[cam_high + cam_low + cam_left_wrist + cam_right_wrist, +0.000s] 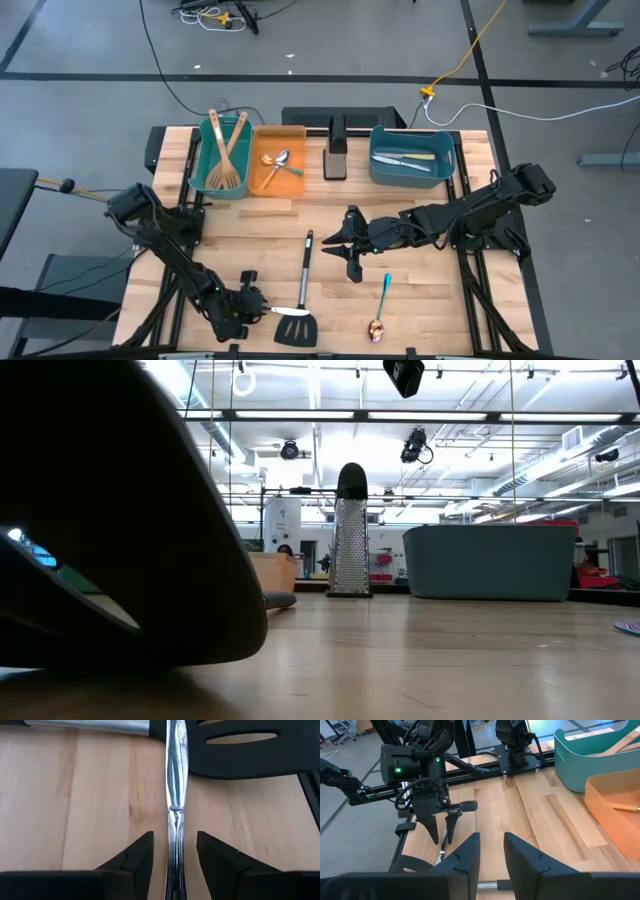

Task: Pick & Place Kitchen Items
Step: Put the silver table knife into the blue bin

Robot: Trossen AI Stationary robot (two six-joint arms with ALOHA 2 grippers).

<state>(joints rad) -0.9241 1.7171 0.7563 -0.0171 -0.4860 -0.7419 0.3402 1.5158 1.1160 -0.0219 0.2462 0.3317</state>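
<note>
Left gripper (172, 857) straddling a silver knife (176, 795) at the table's front edge.
Its fingers (135, 857) are standing spread on either side of the handle, not clamping it; the knife is lying with its blade across the black slotted turner (300, 300). The right gripper (345, 240) is hovering mid-table, parted and holding nothing.

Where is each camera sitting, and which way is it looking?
High: above, looking straight down; both arms, left end effector, right end effector.
Low: at tabletop height, looking across at the grater.
Left wrist: on the left arm, down at a silver knife between its fingers.
Right wrist: on the right arm, toward the left arm.
High and low share the grater.
</note>
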